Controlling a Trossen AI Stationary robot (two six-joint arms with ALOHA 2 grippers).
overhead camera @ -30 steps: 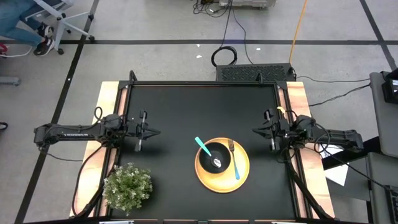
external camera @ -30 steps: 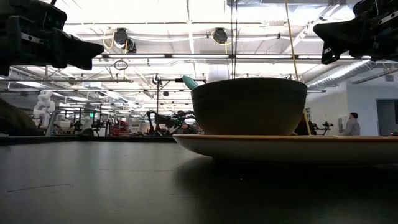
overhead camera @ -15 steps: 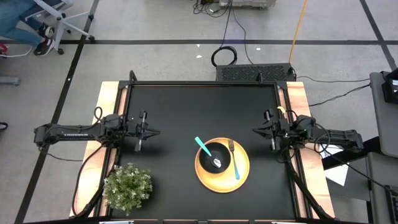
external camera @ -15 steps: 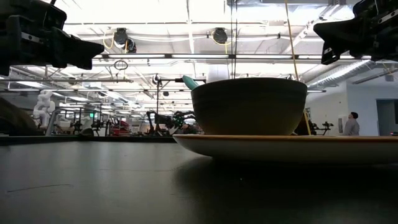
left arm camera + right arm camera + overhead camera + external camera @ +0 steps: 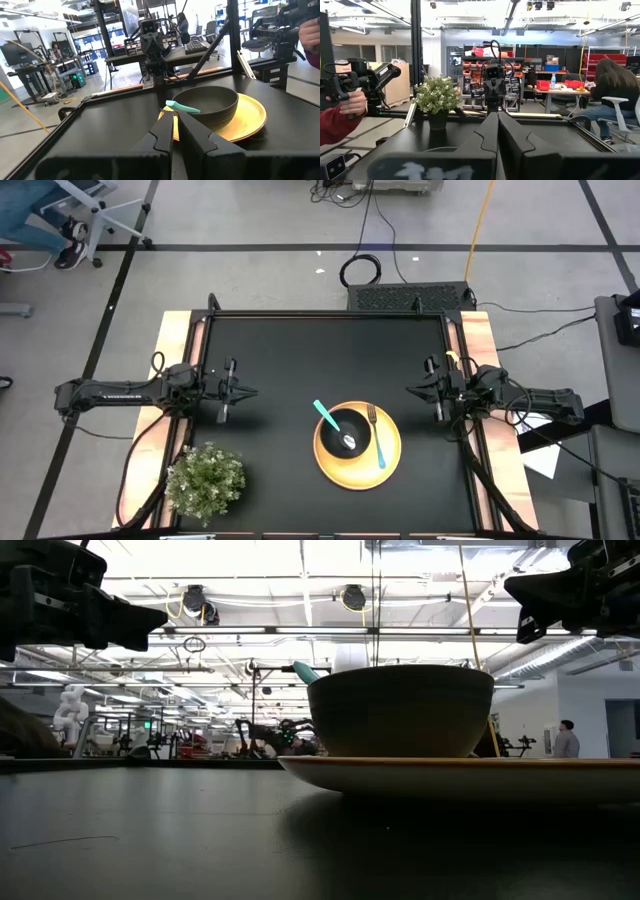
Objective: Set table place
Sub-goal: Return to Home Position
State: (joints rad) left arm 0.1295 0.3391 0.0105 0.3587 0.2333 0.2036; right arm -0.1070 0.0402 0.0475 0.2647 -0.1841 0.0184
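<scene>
Both arms are matte black throughout. The left arm (image 5: 120, 392) and right arm (image 5: 530, 400) are slim jointed tubes that widen into blocky wrists. A thin black cable (image 5: 157, 363) loops beside the left wrist, and a short yellow piece (image 5: 450, 358) shows at the right wrist. The left gripper (image 5: 173, 116) and right gripper (image 5: 497, 115) have dark fingers (image 5: 200, 137), broad at the base, notched on the inner edges and tapering to narrow tips.

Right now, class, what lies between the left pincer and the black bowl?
High view: bare table, then the spoon handle jutting from the black bowl toward the left pincer.

Grey taped floor (image 5: 250, 280), bright ceiling lights (image 5: 240, 560)
</scene>
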